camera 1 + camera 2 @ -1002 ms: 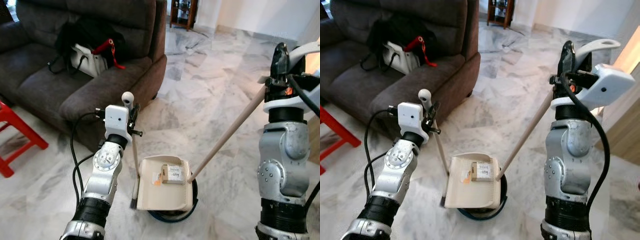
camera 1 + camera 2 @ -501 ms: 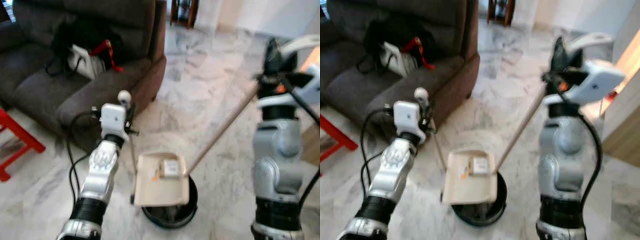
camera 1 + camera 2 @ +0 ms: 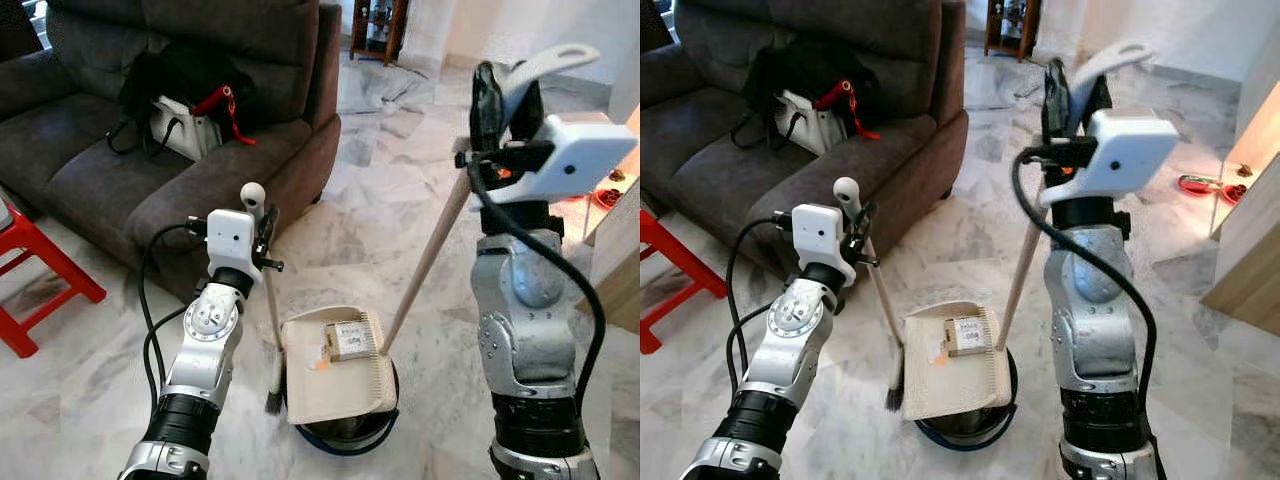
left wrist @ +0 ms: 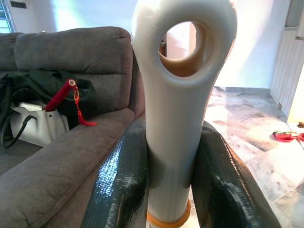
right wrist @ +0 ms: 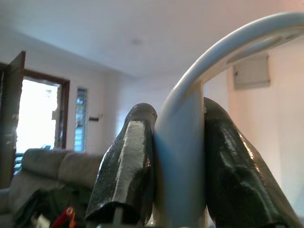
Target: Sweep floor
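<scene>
The left gripper (image 4: 168, 180) is clamped on the cream plastic handle of a long-handled broom (image 3: 268, 300), its two black fingers (image 4: 124, 180) pressing either side of the shaft just below the looped end. The broom stands nearly upright, its dark bristles touching the white marble floor (image 3: 400, 190) right beside the left edge of the cream plastic dustpan (image 3: 335, 368).

The right gripper (image 5: 178, 166) is closed on the curved pale top of the dustpan's long tan handle (image 3: 428, 262), held high at the robot's right; the handle slants down to the pan's back edge. The dustpan sits tilted over a round black bin (image 3: 345, 435) on the floor, covering most of its opening. A small grey and white box (image 3: 347, 340) lies in the pan near the handle end, with a small orange scrap (image 3: 320, 363) beside it.

Beyond the broom stands a dark grey fabric sofa (image 3: 180, 110), carrying a black and white bag with a red strap (image 3: 185, 110). A red stool (image 3: 35, 270) stands at the far left of the floor.
</scene>
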`<state>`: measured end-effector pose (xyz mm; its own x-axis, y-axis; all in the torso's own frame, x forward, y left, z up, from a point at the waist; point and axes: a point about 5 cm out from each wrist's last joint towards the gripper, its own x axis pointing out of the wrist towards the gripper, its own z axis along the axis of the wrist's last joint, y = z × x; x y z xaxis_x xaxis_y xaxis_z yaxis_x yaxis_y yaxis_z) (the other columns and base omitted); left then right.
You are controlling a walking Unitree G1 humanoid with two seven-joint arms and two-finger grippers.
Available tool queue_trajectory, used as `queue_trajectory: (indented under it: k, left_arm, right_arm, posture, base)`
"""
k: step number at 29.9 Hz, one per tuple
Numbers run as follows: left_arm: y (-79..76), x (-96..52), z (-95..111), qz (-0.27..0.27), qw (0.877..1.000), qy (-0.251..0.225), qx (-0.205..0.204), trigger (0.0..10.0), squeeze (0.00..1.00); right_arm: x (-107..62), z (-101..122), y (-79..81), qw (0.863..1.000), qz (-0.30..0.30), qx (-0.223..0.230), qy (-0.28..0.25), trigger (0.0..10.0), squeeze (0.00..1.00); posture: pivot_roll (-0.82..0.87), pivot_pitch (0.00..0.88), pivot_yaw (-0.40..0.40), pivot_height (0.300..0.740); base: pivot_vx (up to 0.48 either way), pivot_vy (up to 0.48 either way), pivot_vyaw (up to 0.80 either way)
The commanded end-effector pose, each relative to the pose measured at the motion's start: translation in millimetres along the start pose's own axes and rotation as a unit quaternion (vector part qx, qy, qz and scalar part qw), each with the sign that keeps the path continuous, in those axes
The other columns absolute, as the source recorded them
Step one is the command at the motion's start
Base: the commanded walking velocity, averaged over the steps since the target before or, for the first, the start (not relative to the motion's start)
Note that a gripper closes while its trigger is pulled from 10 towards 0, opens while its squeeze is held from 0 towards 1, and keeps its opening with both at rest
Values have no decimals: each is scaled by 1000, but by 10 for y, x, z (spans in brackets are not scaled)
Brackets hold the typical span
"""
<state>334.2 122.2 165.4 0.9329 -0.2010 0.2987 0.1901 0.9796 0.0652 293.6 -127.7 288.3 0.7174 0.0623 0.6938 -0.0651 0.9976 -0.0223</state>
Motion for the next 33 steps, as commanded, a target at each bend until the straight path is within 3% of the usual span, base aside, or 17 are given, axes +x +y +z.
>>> queue_trajectory:
  k: [1, 9, 13, 17, 24, 33]
  left_arm:
    - [-10, 20, 98, -3, 1000, -25, 1, 10000, 0]
    - [-12, 22, 97, -2, 1000, -25, 0, 10000, 0]
    - [-13, 21, 95, -2, 1000, -25, 0, 10000, 0]
    - [-15, 21, 94, -2, 1000, -25, -1, 10000, 0]
    - [-21, 20, 92, -3, 1000, -25, -2, 10000, 0]
    - [-12, 21, 87, -2, 1000, -24, -2, 10000, 0]
  right_arm:
    - [72, 303, 139, 997, 10, -7, -82, 10000, 0]
    - [18, 418, 473, 992, 40, -12, -119, 10000, 0]
    - [-13, 433, 558, 990, 61, -17, -125, 10000, 0]
    - [-90, 419, 686, 984, 105, -53, -135, 10000, 0]
    - [-179, 395, 807, 974, 135, -101, -149, 10000, 0]
    - [-218, 480, 881, 967, 133, -120, -181, 10000, 0]
  posture:
    - [93, 79, -3, 740]
    - [93, 80, -7, 740]
    - [90, 80, -8, 740]
    - [90, 80, -9, 740]
    - [89, 83, -7, 740]
    - [90, 84, -8, 740]
  base:
    - [0, 0, 0]
    - [0, 0, 0]
    - [0, 0, 0]
    - [0, 0, 0]
    - [0, 0, 0]
    - [0, 0, 0]
